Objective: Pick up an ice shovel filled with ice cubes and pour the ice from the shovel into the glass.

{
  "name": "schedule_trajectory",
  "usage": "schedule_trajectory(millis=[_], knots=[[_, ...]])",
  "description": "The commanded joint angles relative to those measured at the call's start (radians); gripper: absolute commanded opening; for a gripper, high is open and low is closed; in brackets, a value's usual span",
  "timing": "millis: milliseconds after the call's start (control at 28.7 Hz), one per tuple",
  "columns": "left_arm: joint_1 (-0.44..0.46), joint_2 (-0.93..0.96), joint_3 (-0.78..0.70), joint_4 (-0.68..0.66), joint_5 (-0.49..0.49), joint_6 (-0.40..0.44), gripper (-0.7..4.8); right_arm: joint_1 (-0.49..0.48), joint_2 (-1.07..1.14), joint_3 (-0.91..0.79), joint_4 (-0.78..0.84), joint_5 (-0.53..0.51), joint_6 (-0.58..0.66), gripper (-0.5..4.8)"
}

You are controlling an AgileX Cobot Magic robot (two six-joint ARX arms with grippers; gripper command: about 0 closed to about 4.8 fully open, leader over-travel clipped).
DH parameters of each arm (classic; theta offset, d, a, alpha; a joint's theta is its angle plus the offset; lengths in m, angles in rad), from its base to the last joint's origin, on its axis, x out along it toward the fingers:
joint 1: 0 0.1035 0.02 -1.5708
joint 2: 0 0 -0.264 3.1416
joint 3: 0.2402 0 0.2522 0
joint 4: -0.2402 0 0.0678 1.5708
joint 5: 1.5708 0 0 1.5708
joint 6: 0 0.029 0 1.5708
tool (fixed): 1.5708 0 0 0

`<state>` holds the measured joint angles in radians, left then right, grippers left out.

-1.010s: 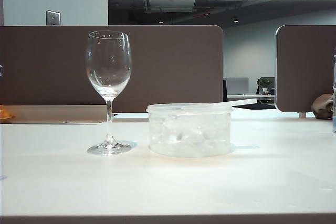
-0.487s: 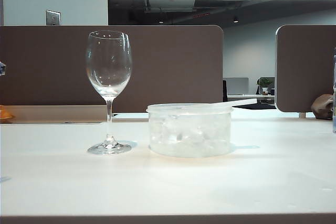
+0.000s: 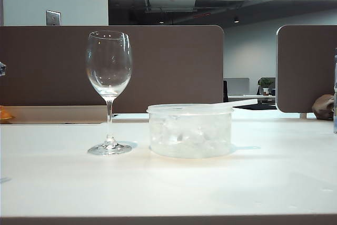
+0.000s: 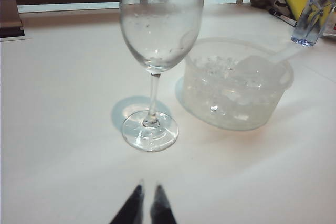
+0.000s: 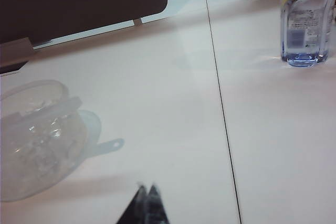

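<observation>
One ice shovel (image 3: 231, 104) matters here, and it lies across the rim of the round translucent tub (image 3: 190, 131), its bowl over the ice cubes (image 3: 184, 135) and its long thin handle running out past the tub's right edge, roughly level, pointing right and a little far in the exterior view. That free handle end is the natural place to take hold. From the right wrist view the handle (image 5: 44, 109) spans the tub's top and its shadow falls on the table toward the right gripper (image 5: 147, 192), whose fingertips sit together, clamped on nothing, near-right of the tub and well apart from it. So the handle points toward the right arm's side, and I judge that arm the better placed to reach it.

The wine glass (image 3: 109, 90) stands upright and empty just left of the tub, close but not touching. The left gripper (image 4: 147, 192) hangs near of the glass's foot, tips nearly together with only a thin slit between them, holding nothing; the glass stands between it and the shovel.
</observation>
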<state>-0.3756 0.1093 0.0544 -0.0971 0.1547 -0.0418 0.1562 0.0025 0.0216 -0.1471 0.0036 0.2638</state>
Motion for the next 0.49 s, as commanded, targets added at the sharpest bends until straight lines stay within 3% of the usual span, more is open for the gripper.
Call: schedule_trajectory(millis=[35,244,383,418,487], knots=[[0.001,0.001,0.002,0.006,0.003,0.001,0.30,0.000,0.000,0.003,0.018,-0.002,0.002,-0.01],[0.001,0.001,0.002,0.006,0.003,0.001,0.30,0.000,0.000,0.003,0.032,-0.006,0.032,-0.01],[0.001,0.001,0.002,0.006,0.003,0.001,0.30,0.000,0.000,0.003,0.086,-0.006,0.237,0.00],[0.001,0.001,0.002,0.006,0.003,0.001,0.30,0.000,0.000,0.003,0.106,-0.006,0.389,-0.01],[0.001,0.001,0.002,0.006,0.003,0.001,0.30,0.001,0.000,0.003,0.126,-0.007,0.509,-0.01]])
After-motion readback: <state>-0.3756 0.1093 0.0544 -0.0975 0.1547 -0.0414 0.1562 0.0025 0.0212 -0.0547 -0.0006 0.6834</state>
